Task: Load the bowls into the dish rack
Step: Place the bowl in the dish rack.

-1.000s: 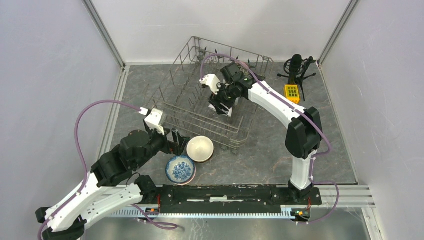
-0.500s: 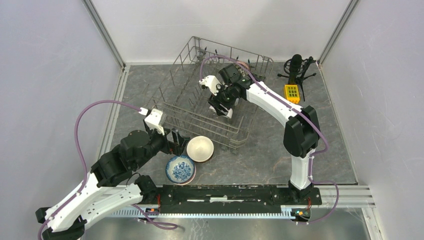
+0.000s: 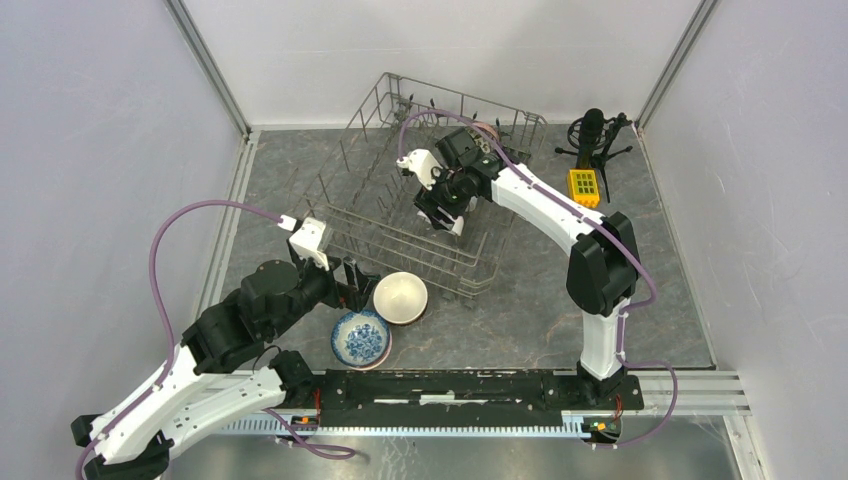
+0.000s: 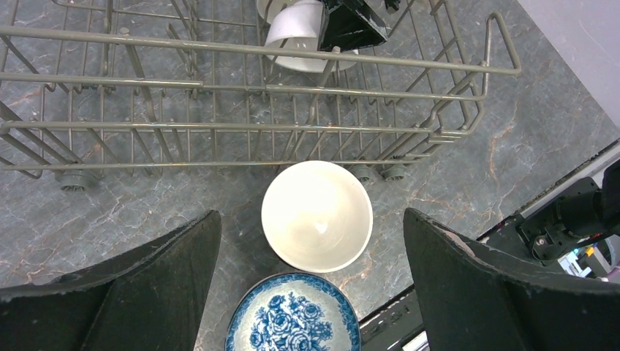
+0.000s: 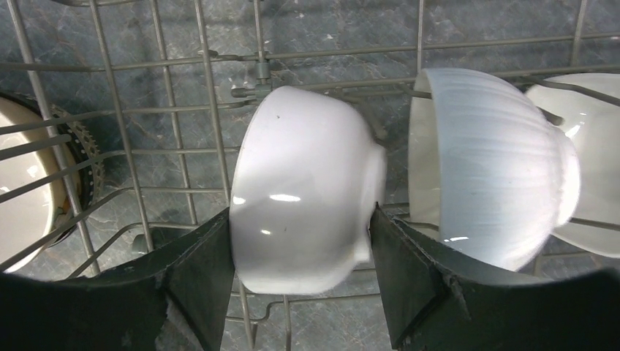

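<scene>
1. Two bowls sit on the tabletop. A cream bowl (image 4: 316, 216) stands upright just beside the near side of the dish rack (image 3: 400, 245). A blue-and-white bowl (image 4: 292, 320) sits just beside it, toward the tabletop's near edge.
2. The rack stands askew from the middle of the tabletop toward its far edge. The right gripper (image 5: 300, 219) is down inside it, with its pads against both sides of a plain white bowl (image 5: 303, 175) that lies on its side among the tines.
3. To the right of that bowl a ribbed white bowl (image 5: 497, 168) stands on edge. Part of a third bowl (image 5: 22, 183) shows at the right (how many are loaded in all I cannot tell).
4. The step in hand looks like seating the plain white bowl in its slot. The next move calls for spreading the fingers clear and lifting straight up without snagging a wire.
5. The left gripper (image 3: 355, 282) hangs wide open and empty above the cream bowl, with one finger on either side of it in the wrist view.
6. Its part for now, I judge, is to wait there, clear of the rack's rail and the blue-and-white bowl close by.
</scene>
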